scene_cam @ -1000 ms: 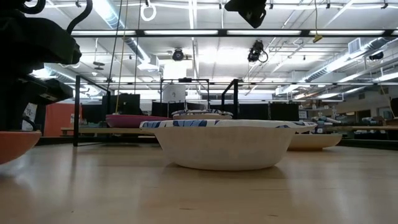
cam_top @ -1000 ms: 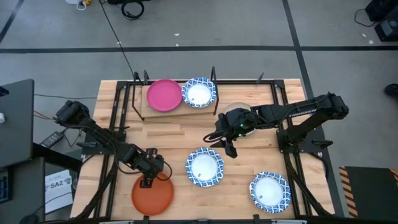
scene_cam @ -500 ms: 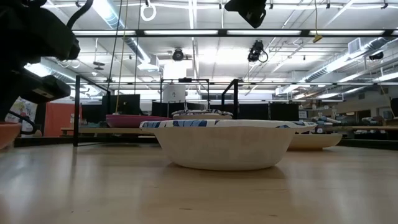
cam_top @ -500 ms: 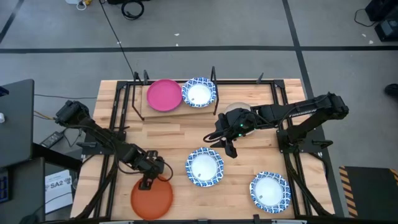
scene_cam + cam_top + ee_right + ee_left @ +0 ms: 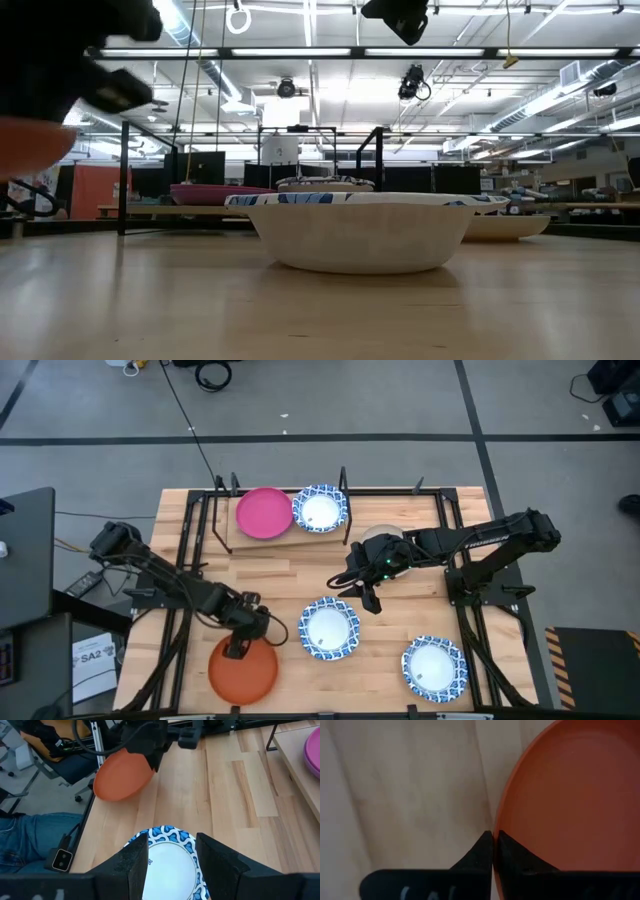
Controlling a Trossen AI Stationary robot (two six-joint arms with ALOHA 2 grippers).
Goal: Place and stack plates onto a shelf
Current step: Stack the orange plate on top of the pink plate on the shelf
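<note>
My left gripper [image 5: 239, 647] is shut on the plain orange plate [image 5: 243, 672] near the table's front left; the plate also shows raised in the low view [image 5: 25, 150] and in the right wrist view [image 5: 122, 775]. My right gripper [image 5: 365, 598] is open and empty, above the far right side of a blue-and-white plate [image 5: 329, 628] that rests on the table at the middle. On the shelf [image 5: 290, 540] at the back lie a magenta plate [image 5: 264, 512] and a blue-and-white plate [image 5: 320, 508], side by side. My left gripper pinches the orange plate's rim [image 5: 501, 827] at its far edge, one finger inside the plate [image 5: 520, 860] and one outside [image 5: 475, 857]. The fingers come from above. The plate is lifted clear of the table and hangs tilted below the fingers.
Another blue-and-white plate [image 5: 434, 667] lies at the front right. A beige plate [image 5: 378, 540] lies partly under my right arm. The black frame posts [image 5: 343, 480] stand at the shelf's ends. Bare table top [image 5: 280, 575] lies between the shelf and the middle plate.
My left gripper has gone up with the orange plate, which has come off the table and now hangs clear and tilted. My right arm has kept still.
</note>
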